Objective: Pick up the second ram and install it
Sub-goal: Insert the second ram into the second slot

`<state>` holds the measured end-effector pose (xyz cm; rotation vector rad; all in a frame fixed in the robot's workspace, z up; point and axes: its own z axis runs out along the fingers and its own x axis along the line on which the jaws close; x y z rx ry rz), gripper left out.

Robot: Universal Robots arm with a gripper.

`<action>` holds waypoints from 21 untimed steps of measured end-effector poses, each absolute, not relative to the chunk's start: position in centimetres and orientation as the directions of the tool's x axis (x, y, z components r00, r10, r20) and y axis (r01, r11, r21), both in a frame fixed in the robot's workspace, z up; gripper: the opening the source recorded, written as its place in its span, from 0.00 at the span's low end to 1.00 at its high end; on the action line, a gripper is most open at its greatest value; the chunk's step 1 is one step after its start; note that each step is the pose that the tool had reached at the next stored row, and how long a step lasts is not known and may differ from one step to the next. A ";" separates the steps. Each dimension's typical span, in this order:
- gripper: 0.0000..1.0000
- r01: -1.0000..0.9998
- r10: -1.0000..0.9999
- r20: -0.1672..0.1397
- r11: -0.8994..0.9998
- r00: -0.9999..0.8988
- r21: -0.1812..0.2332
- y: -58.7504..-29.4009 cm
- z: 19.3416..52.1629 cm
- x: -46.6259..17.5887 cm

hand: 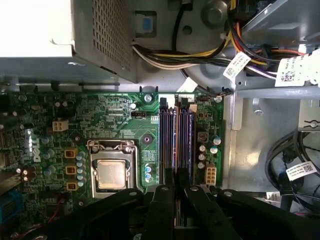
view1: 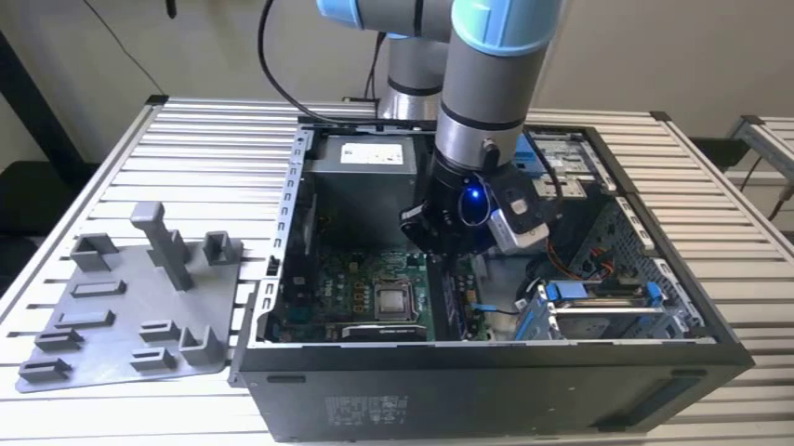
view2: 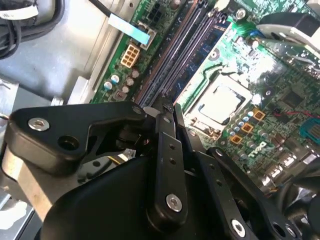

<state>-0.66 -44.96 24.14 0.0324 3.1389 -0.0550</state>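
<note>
Second wrist view first, since it's closest in: the gripper [view2: 167,107] is down inside the PC. Its fingers [view2: 165,140] are drawn together with barely a sliver between them, and a memory stick is pinched there. The tips sit right over the end of the memory slots.

Just past them in the first wrist view, two long dark strips lie side by side in the slots. I take the second ram [hand: 185,145] to be one of those (can't say which). It looks seated and held, though I can't make out the latches.

Handling-wise, my guess is it's light, thin and stiff, but not something to flex. The chips and contact edge are the fragile bits. I'd hold it across the flat faces near mid-length, or push on the bare top edge, evenly along its length.

Further on is the CPU socket [hand: 111,174]. In the exterior view the power supply [view1: 366,172] sits at about 11 o'clock from the gripper. Outside the case [view1: 496,372], a grey fixture plate [view1: 125,325] lies on the counter [view1: 211,121] at 9 o'clock.
</note>
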 end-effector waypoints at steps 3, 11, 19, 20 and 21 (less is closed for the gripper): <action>0.14 0.021 0.021 -0.003 0.999 -1.000 -0.035 -45.0 24.0 -0.7; 0.14 0.027 0.027 -0.002 0.999 -1.000 -0.033 -45.5 23.0 -0.7; 0.14 0.028 0.028 -0.002 0.999 -1.000 -0.033 -45.5 22.6 -1.1; 0.14 0.028 0.028 -0.002 0.999 -1.000 -0.033 -45.5 22.6 -1.1; 0.14 0.028 0.028 -0.002 0.999 -1.000 -0.033 -45.5 22.5 -1.0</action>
